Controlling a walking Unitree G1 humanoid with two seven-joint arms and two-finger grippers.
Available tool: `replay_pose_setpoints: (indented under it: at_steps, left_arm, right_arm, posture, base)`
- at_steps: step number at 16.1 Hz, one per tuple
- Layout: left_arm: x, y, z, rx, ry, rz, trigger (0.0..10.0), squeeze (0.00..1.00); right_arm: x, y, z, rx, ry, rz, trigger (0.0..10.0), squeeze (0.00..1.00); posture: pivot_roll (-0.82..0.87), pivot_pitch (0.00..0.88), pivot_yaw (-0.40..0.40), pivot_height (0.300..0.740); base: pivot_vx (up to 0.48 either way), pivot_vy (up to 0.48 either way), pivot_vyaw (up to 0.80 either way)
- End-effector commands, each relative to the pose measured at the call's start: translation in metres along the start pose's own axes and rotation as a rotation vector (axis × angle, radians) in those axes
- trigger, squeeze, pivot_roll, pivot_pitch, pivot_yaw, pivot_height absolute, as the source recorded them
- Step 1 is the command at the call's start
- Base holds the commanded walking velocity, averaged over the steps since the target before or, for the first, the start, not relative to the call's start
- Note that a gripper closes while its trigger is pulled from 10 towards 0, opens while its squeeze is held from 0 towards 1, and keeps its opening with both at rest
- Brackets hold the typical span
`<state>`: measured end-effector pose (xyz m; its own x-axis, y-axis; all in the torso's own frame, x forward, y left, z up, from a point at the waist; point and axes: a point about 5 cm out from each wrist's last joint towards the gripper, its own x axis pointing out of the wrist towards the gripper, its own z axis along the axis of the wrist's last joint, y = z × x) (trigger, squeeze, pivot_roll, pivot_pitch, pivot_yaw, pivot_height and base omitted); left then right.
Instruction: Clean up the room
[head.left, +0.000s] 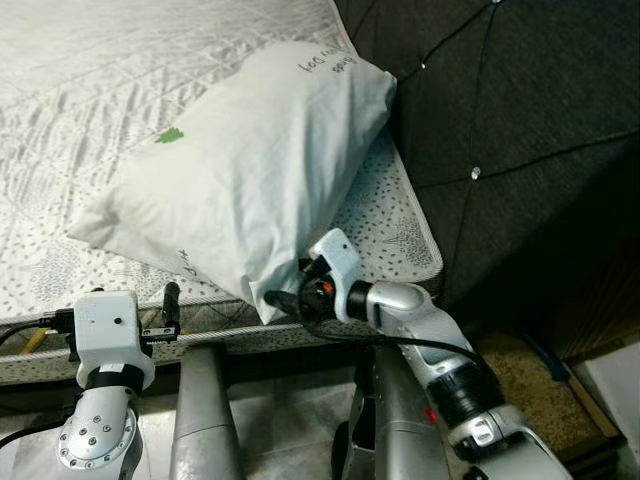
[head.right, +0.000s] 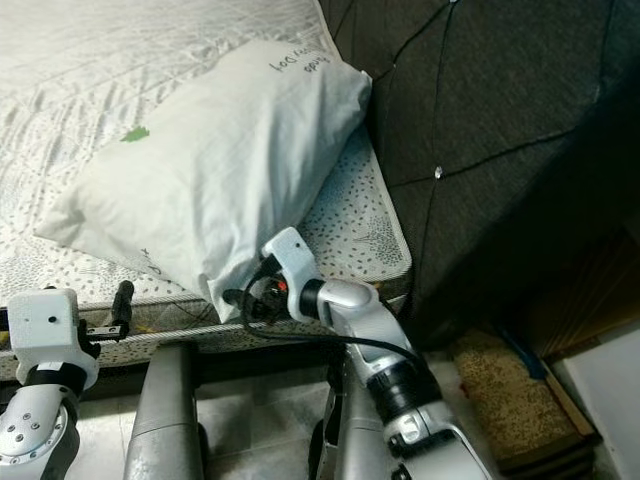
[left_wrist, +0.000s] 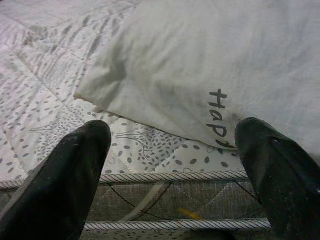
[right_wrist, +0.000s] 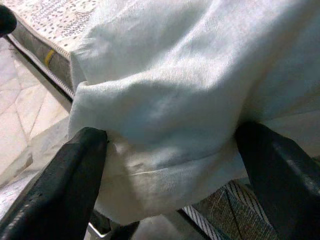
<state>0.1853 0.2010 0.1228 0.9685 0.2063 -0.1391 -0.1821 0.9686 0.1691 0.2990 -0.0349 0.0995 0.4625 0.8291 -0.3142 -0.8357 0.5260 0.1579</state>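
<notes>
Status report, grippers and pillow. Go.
Right gripper open around pillow corner at mattress edge. Left gripper open, short of pillow. Nothing in the way.

The pillow (head.left: 240, 160) leaves the right end effector (head.left: 285, 300) fingertips visible; its lettering is cropped.

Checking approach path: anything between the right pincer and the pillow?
Nothing visible. The right pincer is already at the pillow corner overhanging the mattress edge, fingers spread either side of the fabric. The left pincer hovers open at the mattress edge.
</notes>
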Motion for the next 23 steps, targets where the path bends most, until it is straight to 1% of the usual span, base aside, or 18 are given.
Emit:
replay_pose_setpoints:
  at_steps: [1, 3, 4, 5, 6, 7, 9, 10, 11, 12, 13, 14, 16, 19, 22, 23]
  left_arm:
    - [-0.001, -0.001, -0.003, 0.007, 0.020, -0.009, 10.0, 0.00]
    - [-0.001, -0.003, -0.003, 0.002, 0.028, -0.024, 10.0, 0.00]
    - [-0.002, -0.004, -0.003, 0.000, 0.034, -0.037, 10.0, 0.00]
    - [-0.002, -0.004, -0.003, -0.002, 0.037, -0.041, 10.0, 0.00]
    - [-0.003, -0.005, -0.003, -0.005, 0.041, -0.051, 10.0, 0.00]
    - [-0.003, -0.004, -0.004, -0.005, 0.042, -0.053, 10.0, 0.00]
    - [-0.002, -0.003, -0.004, -0.007, 0.045, -0.052, 10.0, 0.00]
    - [0.001, -0.005, -0.003, -0.008, 0.044, -0.060, 10.0, 0.00]
    - [0.003, -0.008, -0.001, -0.010, 0.040, -0.069, 10.0, 0.00]
    - [0.004, -0.008, 0.000, -0.011, 0.038, -0.069, 10.0, 0.00]
    - [0.005, -0.007, 0.000, -0.012, 0.037, -0.067, 10.0, 0.00]
    - [0.005, -0.008, -0.001, -0.012, 0.038, -0.066, 10.0, 0.00]
    - [0.005, -0.009, -0.001, -0.013, 0.038, -0.067, 10.0, 0.00]
    - [0.009, -0.010, -0.001, -0.015, 0.034, -0.068, 10.0, 0.00]
    - [0.012, -0.011, -0.001, -0.016, 0.029, -0.067, 10.0, 0.00]
    - [0.012, -0.012, 0.000, -0.017, 0.023, -0.065, 10.0, 0.00]
  right_arm:
    - [0.005, 0.004, -0.002, 0.004, 0.030, 0.008, 10.0, 0.00]
    - [0.016, 0.011, 0.002, 0.054, 0.022, -0.001, 10.0, 0.00]
    - [0.027, 0.018, 0.009, 0.140, -0.011, -0.011, 10.0, 0.00]
    - [0.032, 0.021, 0.014, 0.174, -0.037, -0.019, 10.0, 0.00]
    - [0.040, 0.024, 0.022, 0.239, -0.066, -0.033, 10.0, 0.00]
    - [0.046, 0.026, 0.028, 0.284, -0.081, -0.042, 10.0, 0.00]
    - [0.055, 0.024, 0.044, 0.361, -0.141, -0.125, 10.0, 0.00]
    - [0.060, 0.023, 0.053, 0.418, -0.173, -0.161, 0.0, 0.00]
    - [0.062, 0.021, 0.058, 0.463, -0.198, -0.200, 0.0, 0.00]
    - [0.063, 0.019, 0.059, 0.491, -0.207, -0.222, 0.0, 0.00]
    - [0.063, 0.016, 0.059, 0.526, -0.216, -0.249, 0.0, 0.00]
    - [0.061, 0.012, 0.054, 0.582, -0.207, -0.291, 0.0, 0.00]
    - [0.059, 0.007, 0.049, 0.576, -0.190, -0.313, 0.0, 0.00]
    - [0.053, -0.006, 0.042, 0.580, -0.174, -0.366, 0.0, 0.00]
    - [0.049, -0.015, 0.042, 0.591, -0.183, -0.402, 0.0, 0.00]
    - [0.048, -0.017, 0.045, 0.569, -0.187, -0.399, 0.0, 0.00]
  posture:
    - [0.10, 0.145, -0.078, 0.541]
    - [0.10, 0.145, -0.081, 0.541]
    - [0.11, 0.144, -0.085, 0.541]
    - [0.12, 0.145, -0.087, 0.541]
    - [0.12, 0.144, -0.084, 0.541]
    - [0.12, 0.142, -0.080, 0.541]
    - [0.12, 0.135, -0.071, 0.541]
    - [0.12, 0.149, -0.058, 0.541]
    - [0.12, 0.146, -0.052, 0.541]
    - [0.12, 0.133, -0.052, 0.541]
    - [0.12, 0.134, -0.052, 0.541]
    - [0.12, 0.130, -0.055, 0.541]
    - [0.12, 0.129, -0.054, 0.541]
    - [0.11, 0.116, -0.060, 0.541]
    - [0.11, 0.106, -0.061, 0.541]
    - [0.11, 0.102, -0.061, 0.541]
  base:
    - [0.000, 0.000, 0.00]
    - [0.000, 0.000, 0.00]
    - [0.000, 0.000, 0.00]
    - [0.000, 0.000, 0.00]
    - [0.000, 0.000, 0.00]
    - [0.000, 0.000, 0.00]
    - [0.000, 0.000, 0.00]
    - [0.000, 0.000, 0.00]
    - [0.000, 0.000, 0.00]
    - [0.000, 0.000, 0.00]
    - [0.000, 0.000, 0.00]
    - [0.000, 0.000, 0.00]
    - [0.000, 0.000, 0.00]
    - [0.000, 0.000, 0.00]
    - [0.000, 0.000, 0.00]
    - [0.000, 0.000, 0.00]
